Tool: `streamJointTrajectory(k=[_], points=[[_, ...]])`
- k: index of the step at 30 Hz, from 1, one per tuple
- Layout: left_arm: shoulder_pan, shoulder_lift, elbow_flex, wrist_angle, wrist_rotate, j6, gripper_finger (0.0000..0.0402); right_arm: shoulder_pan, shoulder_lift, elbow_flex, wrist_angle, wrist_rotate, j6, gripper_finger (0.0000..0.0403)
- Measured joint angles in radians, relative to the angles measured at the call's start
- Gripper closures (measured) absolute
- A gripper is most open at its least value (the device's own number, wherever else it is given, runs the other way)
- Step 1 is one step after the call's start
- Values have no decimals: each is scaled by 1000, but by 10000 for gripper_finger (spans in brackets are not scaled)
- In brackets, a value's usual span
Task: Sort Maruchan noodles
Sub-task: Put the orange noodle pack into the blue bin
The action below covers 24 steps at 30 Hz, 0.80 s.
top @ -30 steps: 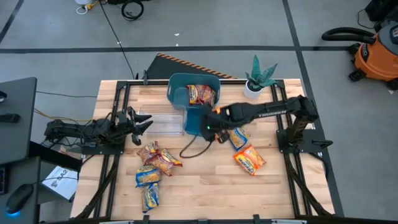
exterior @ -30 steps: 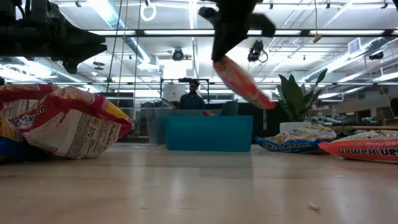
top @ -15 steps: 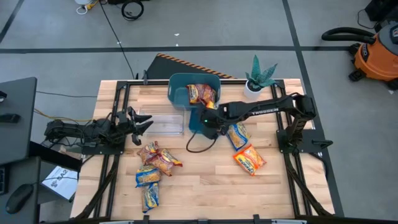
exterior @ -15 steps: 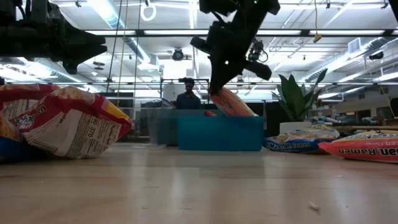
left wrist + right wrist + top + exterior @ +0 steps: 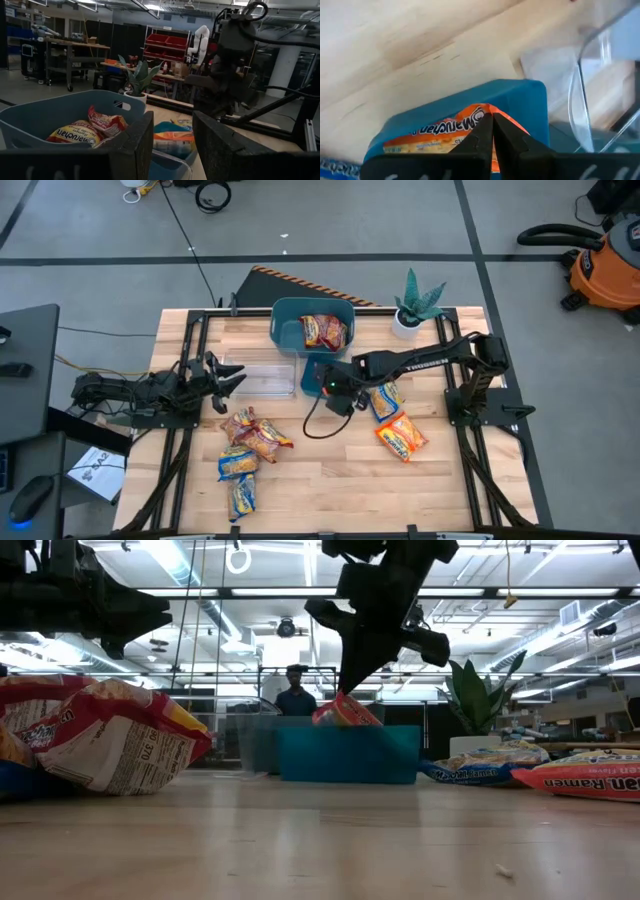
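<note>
My right gripper [image 5: 492,121] is shut on an orange Maruchan noodle packet [image 5: 438,134] over a small teal bin [image 5: 318,368], which stands near the table's middle. In the low view the right gripper [image 5: 345,690] hangs above that bin [image 5: 348,755]. A larger teal bin [image 5: 285,320] behind it holds red and orange packets [image 5: 324,331]. A heap of packets [image 5: 247,442] lies near the left front, and a blue-and-yellow one [image 5: 384,398] and an orange one [image 5: 402,436] lie on the right. My left gripper [image 5: 226,377] waits open at the table's left edge. My right gripper pinches the orange packet by its upper edge [image 5: 481,111] between the two fingers, coming from above and pointing down. The packet [image 5: 345,712] hangs below the fingers, tilted, with its lower part down inside the small teal bin.
A clear plastic tray [image 5: 262,378] lies between my left gripper and the small bin. A potted plant [image 5: 412,305] stands at the far right corner. A dark cable [image 5: 318,425] loops over the table's middle. A person [image 5: 295,692] stands beyond the table.
My right gripper has come down over the small teal bin, staying shut. The orange packet, which hung high and clear of the bin a second ago, now reaches into it with its lower end.
</note>
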State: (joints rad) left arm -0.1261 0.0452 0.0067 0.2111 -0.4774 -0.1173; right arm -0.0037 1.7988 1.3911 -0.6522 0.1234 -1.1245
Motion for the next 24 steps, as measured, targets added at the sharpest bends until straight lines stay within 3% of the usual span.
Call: streamJointTrajectory(k=[6,11,13,16,20,24], points=[[0,0,0,0,0,-2,260,-33,0,0,43,0,154,344],[0,0,0,1,0,-2,260,-53,0,0,185,58,268,299],[0,0,0,1,0,-2,260,-52,-1,6,211,129,314,286],[0,0,0,1,0,-1,260,-39,-2,42,137,169,387,276],[0,0,0,1,0,-2,260,-30,-3,77,14,59,524,274],[0,0,0,0,0,-33,260,-6,-4,116,-165,60,688,275]])
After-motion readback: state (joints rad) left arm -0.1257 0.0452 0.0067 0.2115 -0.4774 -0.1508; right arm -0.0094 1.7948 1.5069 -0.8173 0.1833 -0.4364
